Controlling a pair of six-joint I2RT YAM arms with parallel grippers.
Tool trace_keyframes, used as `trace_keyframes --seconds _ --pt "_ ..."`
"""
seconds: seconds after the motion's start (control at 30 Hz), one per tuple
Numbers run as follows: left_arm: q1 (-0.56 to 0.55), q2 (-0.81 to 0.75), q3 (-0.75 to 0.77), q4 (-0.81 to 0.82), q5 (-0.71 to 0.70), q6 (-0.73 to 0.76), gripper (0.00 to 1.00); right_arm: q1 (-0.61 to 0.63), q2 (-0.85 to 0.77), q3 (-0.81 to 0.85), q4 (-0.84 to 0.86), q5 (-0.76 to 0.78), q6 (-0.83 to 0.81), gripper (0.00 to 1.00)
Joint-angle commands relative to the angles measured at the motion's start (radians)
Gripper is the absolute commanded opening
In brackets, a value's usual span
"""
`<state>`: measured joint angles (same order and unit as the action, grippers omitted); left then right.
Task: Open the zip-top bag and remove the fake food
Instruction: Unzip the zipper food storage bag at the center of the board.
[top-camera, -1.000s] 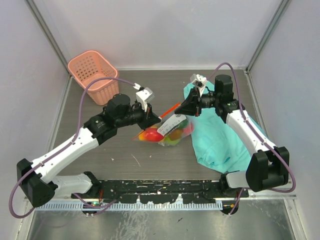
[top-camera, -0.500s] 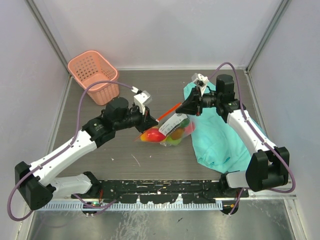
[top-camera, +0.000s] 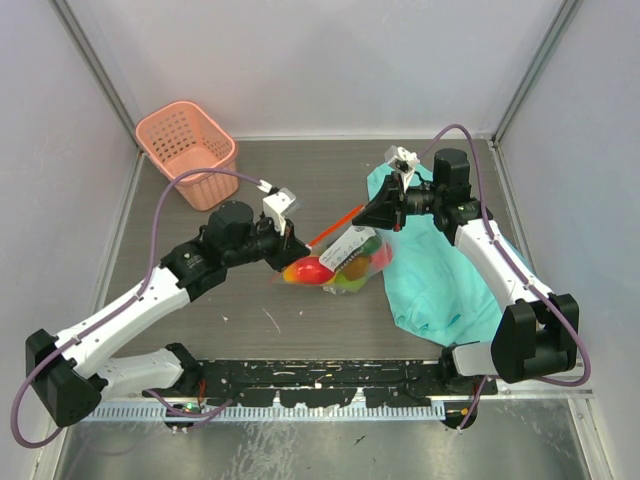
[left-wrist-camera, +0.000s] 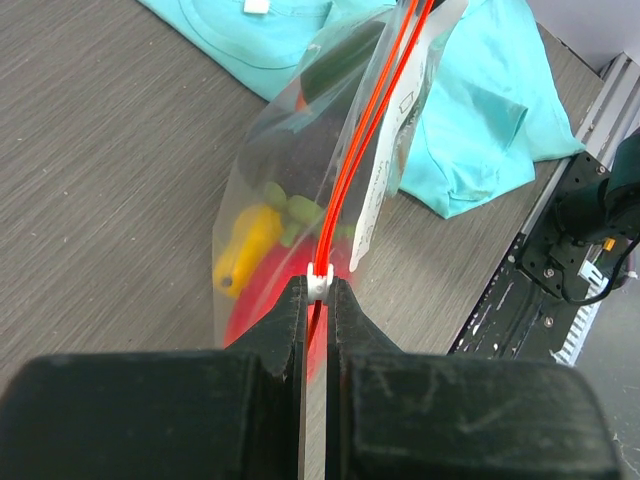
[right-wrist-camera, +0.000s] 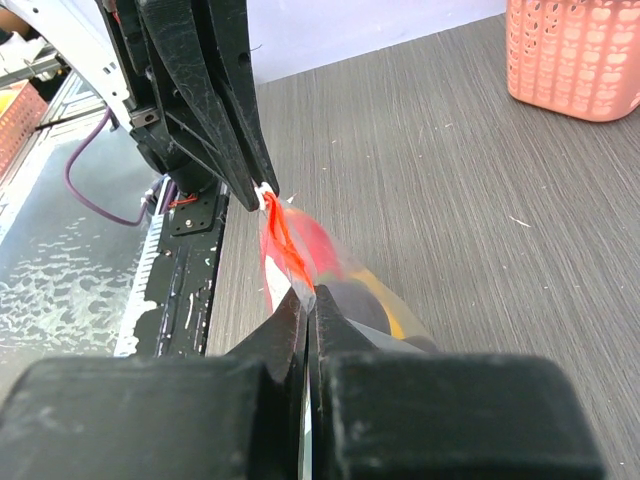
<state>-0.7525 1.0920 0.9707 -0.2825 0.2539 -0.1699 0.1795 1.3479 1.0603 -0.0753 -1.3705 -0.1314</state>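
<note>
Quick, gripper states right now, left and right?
Left gripper: closed on the zip-top bag's white slider.
Right gripper: closed on the bag's red zip strip.

Probably a robotics lab cell: plain white walls (top-camera: 330, 60) enclose a grey table (top-camera: 300, 180).

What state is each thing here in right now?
zip-top bag, stretched between both hands.
white slider, at the left hand's end of the zip.
fake food, inside the bag.
left hand, shut on the slider.
right hand, shut on the bag's other end.
pink basket, upright.
teal cloth, crumpled.
</note>
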Motion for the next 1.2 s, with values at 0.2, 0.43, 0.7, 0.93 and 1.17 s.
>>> trace_keyframes --seconds 0.2,0.43,0.7,0.93,1.17 --pt "0.009 -0.047 -0.032 -0.023 -0.033 -0.006 0.0 -0.015 -0.026 0.019 0.059 -0.007 0.009 0.01" --pt "0.013 -0.056 -0.049 -0.03 -0.051 -0.009 0.0 -0.015 -0.024 0.019 0.057 -0.004 0.009 0.01" --pt "0.014 -0.073 -0.073 -0.034 -0.069 -0.013 0.0 -0.021 -0.026 0.018 0.057 -0.002 0.007 0.01" --pt "0.015 -0.085 -0.088 -0.041 -0.075 -0.022 0.0 -0.026 -0.027 0.018 0.056 0.001 0.006 0.01" --pt "0.015 -0.091 -0.099 -0.059 -0.093 -0.028 0.0 -0.028 -0.025 0.018 0.055 0.001 0.003 0.01"
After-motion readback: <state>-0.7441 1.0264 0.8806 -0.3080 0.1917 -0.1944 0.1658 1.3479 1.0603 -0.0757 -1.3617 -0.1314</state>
